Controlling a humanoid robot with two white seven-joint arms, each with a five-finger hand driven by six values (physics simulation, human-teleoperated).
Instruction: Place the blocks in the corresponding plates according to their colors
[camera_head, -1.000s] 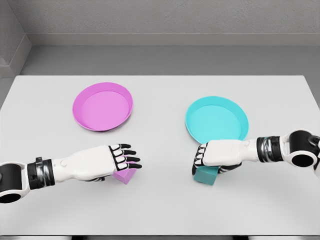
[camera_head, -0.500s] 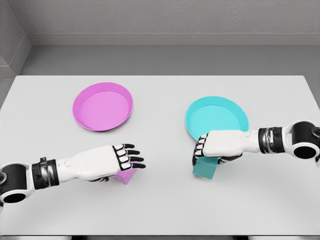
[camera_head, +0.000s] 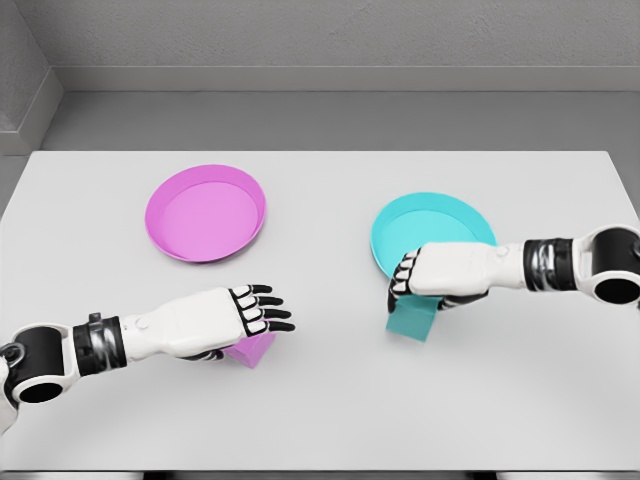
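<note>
- White table fills the view, grey floor and wall behind it at 12 o'clock.
- Pink plate sits at about 10 o'clock from table centre; nothing in it.
- Teal plate sits at about 2 o'clock from table centre, well apart from the pink one; nothing in it either.
- Left hand comes in from 8 o'clock, palm down, fingers stretched out and fanned toward 3 o'clock.
- Pink block lies on the table right under that hand, only its 4 o'clock corner showing past the palm. Thumb is hidden below the hand, so whether the block is actually pinched is not visible; the fingers on top are not wrapped around it.
- Pink block is at 6 o'clock of the pink plate, clearly outside it.
- Right hand comes in from 3 o'clock, fingers curled down over the top of the teal block, clamping it.
- Teal block hangs below the hand, tilted, just off the 7 o'clock rim of the teal plate; whether its lower corner touches the table I cannot tell.
- Right hand overlaps the near rim of the teal plate; the block itself is outside the plate.
</note>
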